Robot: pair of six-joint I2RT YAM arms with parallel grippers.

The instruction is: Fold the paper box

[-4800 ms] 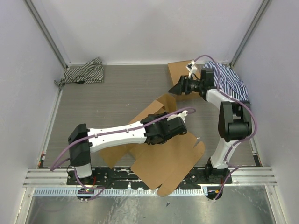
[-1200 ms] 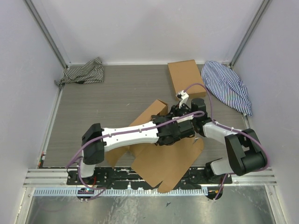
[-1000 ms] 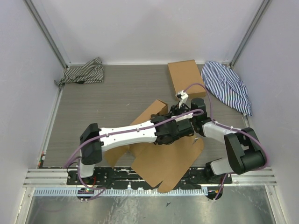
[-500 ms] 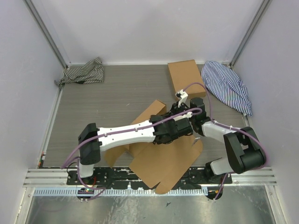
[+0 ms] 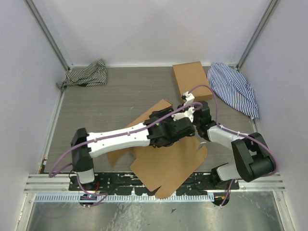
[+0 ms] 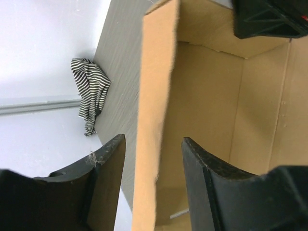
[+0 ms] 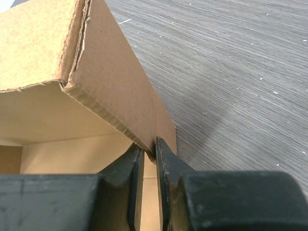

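Paper box (image 5: 168,163): one, laid on the smaller box's (image 5: 191,79) near side.
Left gripper (image 6: 153,144): held wide astride a raised wall.
Right gripper (image 7: 149,149): clamped on a wall corner.
Striped cloths (image 5: 86,74) (image 5: 233,89): two, flanking the smaller box.

From above, the left arm (image 5: 120,137) lies across the paper box (image 5: 168,166) and covers the middle of the sheet. The wrists hide where the left gripper (image 6: 151,138) and the right gripper (image 7: 148,143) meet the cardboard (only the wrist cameras reach that). In the left wrist view the raised wall runs off top and bottom, and a black shape (image 6: 269,19), cut by the upper right corner, may belong to the other arm. The right wrist view loses the box past its left and top edges.
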